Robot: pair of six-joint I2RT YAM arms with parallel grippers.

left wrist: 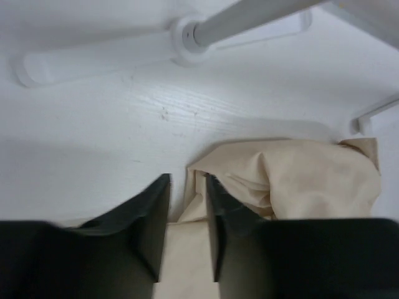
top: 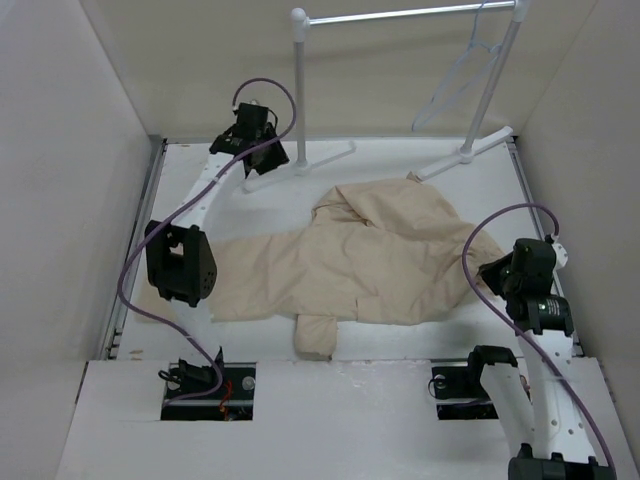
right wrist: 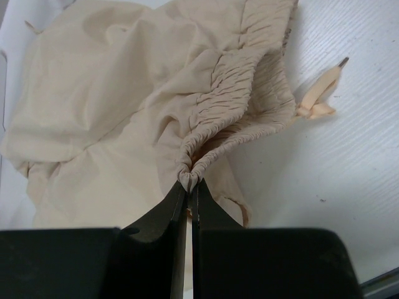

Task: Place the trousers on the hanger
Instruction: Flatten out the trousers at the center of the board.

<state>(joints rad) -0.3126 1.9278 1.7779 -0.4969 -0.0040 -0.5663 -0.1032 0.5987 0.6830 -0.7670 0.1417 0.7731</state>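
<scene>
The right pincer grips the trousers' gathered waistband; what looks like a drawstring lies beside.

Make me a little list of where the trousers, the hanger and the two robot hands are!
trousers: crumpled on the table, not on the hanger
hanger: hanging from the rack rail, far right
left gripper: open, near the rack's foot, holding nothing
right gripper: shut on the trousers' gathered waistband
</scene>
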